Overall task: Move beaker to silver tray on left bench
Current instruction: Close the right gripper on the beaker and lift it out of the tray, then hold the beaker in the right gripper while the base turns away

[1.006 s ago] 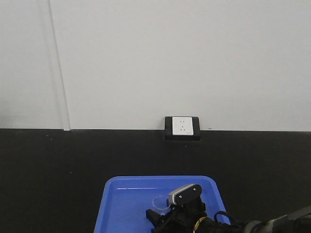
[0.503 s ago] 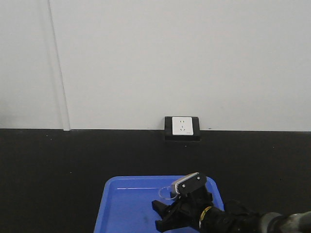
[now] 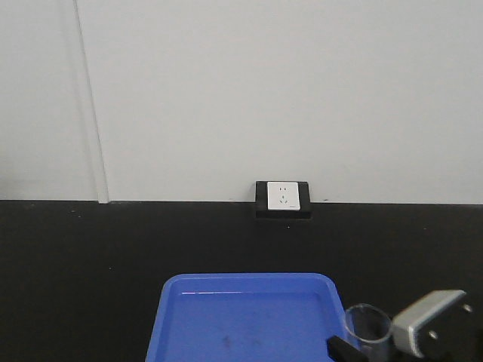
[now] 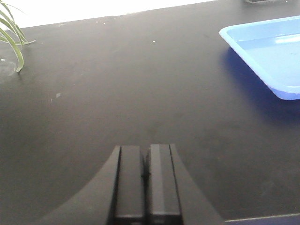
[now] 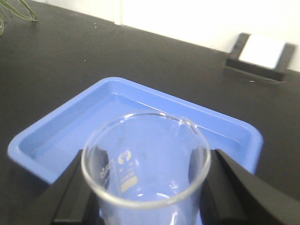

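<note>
Here, beaker (upright) held up in right gripper

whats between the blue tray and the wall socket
Only bare black counter lies between the blue tray and the wall socket, shown in the front view.

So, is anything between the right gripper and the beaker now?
Nothing visible does: the beaker already sits between the fingers of the right gripper, gripped on both sides. The silver tray is not in view.
</note>
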